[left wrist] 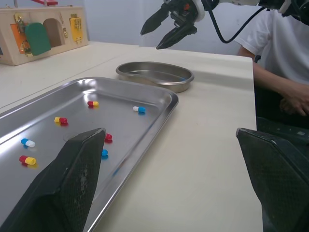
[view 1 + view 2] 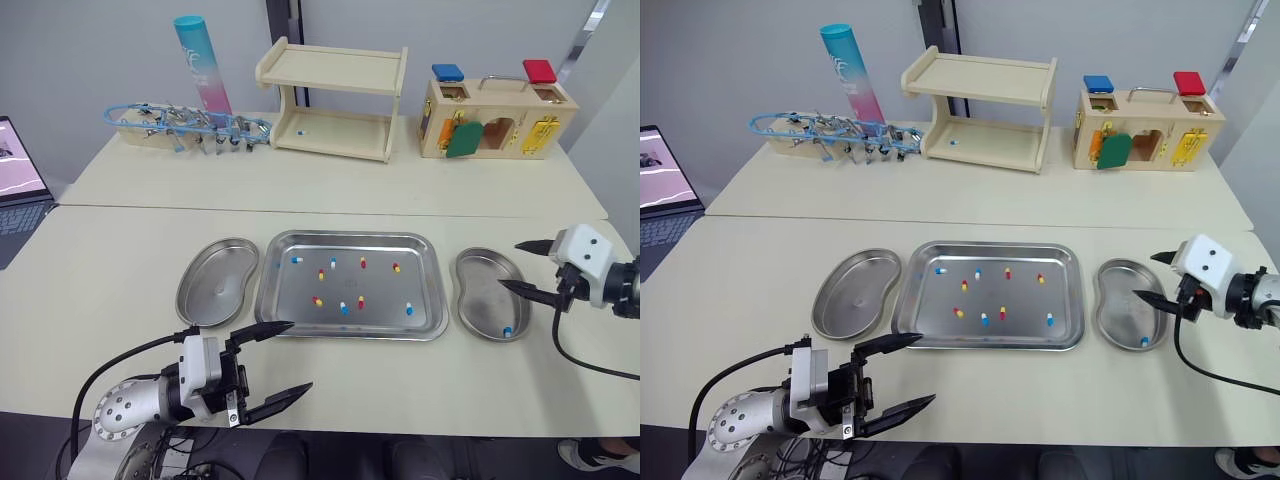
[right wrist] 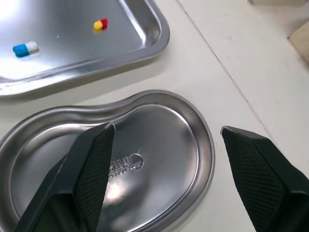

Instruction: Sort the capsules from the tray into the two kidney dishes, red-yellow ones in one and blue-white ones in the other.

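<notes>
A steel tray [image 2: 432, 300] in the table's middle holds several red-yellow and blue-white capsules [image 2: 345, 308]. An empty kidney dish [image 2: 215, 283] lies to its left. The right kidney dish [image 2: 488, 290] holds one blue-white capsule [image 2: 507, 331] near its front rim. My left gripper [image 2: 282, 362] stands open just in front of the tray's front-left corner, with nothing between its fingers. My right gripper [image 2: 524, 267] hovers open over the right dish's far right side, empty. In the right wrist view the dish [image 3: 145, 159] lies below the fingers [image 3: 91, 174].
At the back stand a wooden shelf [image 2: 335, 105], a latch box [image 2: 497, 115], a blue-pink tube [image 2: 203, 65] and a rack of clips [image 2: 185, 125]. A laptop [image 2: 20, 185] sits at the far left. A seated person [image 1: 282, 72] appears in the left wrist view beyond the table's right end.
</notes>
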You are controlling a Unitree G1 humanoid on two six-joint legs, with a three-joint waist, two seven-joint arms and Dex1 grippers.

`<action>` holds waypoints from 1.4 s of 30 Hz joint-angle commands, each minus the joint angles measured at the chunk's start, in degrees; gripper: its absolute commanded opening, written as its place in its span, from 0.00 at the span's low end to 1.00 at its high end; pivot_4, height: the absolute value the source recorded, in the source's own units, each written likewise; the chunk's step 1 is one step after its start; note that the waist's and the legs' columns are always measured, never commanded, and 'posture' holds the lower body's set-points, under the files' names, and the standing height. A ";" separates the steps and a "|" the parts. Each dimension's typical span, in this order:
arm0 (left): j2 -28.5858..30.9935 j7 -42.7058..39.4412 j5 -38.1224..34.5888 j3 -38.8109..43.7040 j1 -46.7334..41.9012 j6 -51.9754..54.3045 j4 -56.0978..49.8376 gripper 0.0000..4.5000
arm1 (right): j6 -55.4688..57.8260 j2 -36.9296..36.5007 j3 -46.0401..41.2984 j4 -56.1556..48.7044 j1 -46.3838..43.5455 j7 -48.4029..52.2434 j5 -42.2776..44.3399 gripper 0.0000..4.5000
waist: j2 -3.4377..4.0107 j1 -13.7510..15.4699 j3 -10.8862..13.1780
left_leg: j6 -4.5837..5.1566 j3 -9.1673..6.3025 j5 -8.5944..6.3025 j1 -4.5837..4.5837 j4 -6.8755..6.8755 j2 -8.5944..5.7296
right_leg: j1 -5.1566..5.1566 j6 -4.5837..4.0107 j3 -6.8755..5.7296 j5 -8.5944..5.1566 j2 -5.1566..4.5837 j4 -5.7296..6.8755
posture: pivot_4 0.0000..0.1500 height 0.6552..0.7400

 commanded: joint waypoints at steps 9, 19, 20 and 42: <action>-0.87 0.73 -0.03 -0.07 -0.27 -0.61 0.19 1.00 | -1.04 0.83 -14.48 8.58 7.43 -4.87 4.23 0.83 | 0.01 0.05 -0.01 | 0.00 0.01 0.00 0.04 0.00 0.00 | 0.05 0.00 0.00 0.00 0.00 -0.01 | 1.00 1.00; -2.24 0.86 0.05 3.03 4.64 -4.23 3.15 1.00 | -7.50 0.14 -18.30 18.30 13.07 -8.06 2.16 0.83 | 0.07 -0.45 -0.04 | 0.00 0.10 0.00 0.15 -0.01 0.00 | 0.10 0.00 0.09 0.00 0.00 0.00 | 1.00 1.00; -2.59 1.17 -0.16 3.74 5.20 -4.72 3.56 1.00 | -7.56 0.14 -18.11 18.52 13.28 -8.02 2.21 0.83 | 0.07 -0.46 -0.04 | 0.00 0.10 0.00 0.16 -0.01 0.00 | 0.12 0.00 0.09 0.00 0.00 0.00 | 1.00 1.00; 10.42 15.30 2.44 33.05 2.57 2.08 41.90 1.00 | -10.47 -2.07 -13.06 26.50 9.27 -6.17 0.65 0.92 | 0.05 -0.68 -0.05 | 0.00 0.03 0.00 0.17 -0.03 0.00 | 0.09 0.00 0.01 -0.01 0.00 0.07 | 1.00 1.00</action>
